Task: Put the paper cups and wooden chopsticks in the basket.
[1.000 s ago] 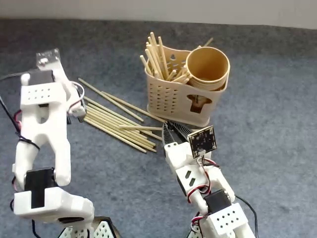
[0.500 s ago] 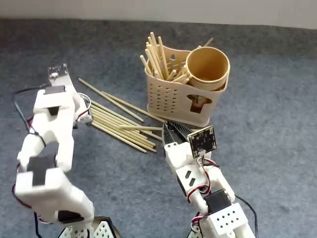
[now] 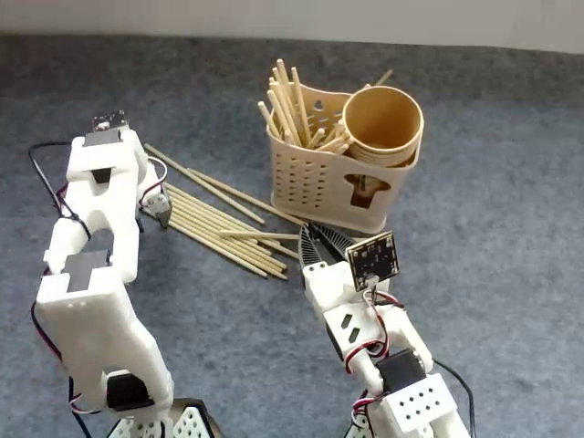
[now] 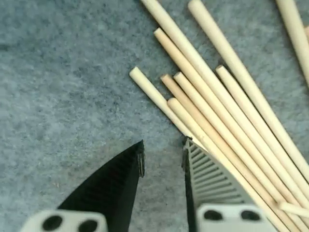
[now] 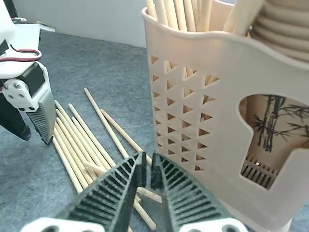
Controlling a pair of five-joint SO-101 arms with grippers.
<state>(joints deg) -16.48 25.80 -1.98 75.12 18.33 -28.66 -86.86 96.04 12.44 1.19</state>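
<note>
High view: at the left of the grey counter [image 3: 493, 228] the left arm leans over the near ends of the loose wooden chopsticks [image 3: 219, 230], its left gripper [image 3: 161, 212] low at the edge of the bundle. In the left wrist view the left gripper [image 4: 163, 154] has its fingers parted by a narrow gap with bare counter between them, and the ribbed finger lies against the outermost stick of the fan [image 4: 217, 96]. The sticks lie side by side, slanting toward the basket [image 3: 319, 178], with two or three longer ones crossing above them. The perforated basket stands upright at centre. More chopsticks [image 3: 287, 100] stand in its left part, and stacked paper cups [image 3: 383, 123] fill its right part. Just in front of the basket is the right gripper [image 3: 321, 242], above the far ends of the loose sticks. In the right wrist view its fingers [image 5: 130, 186] are drawn together to a bare slit with nothing held, and the basket wall [image 5: 207, 96] rises close beside them.
</note>
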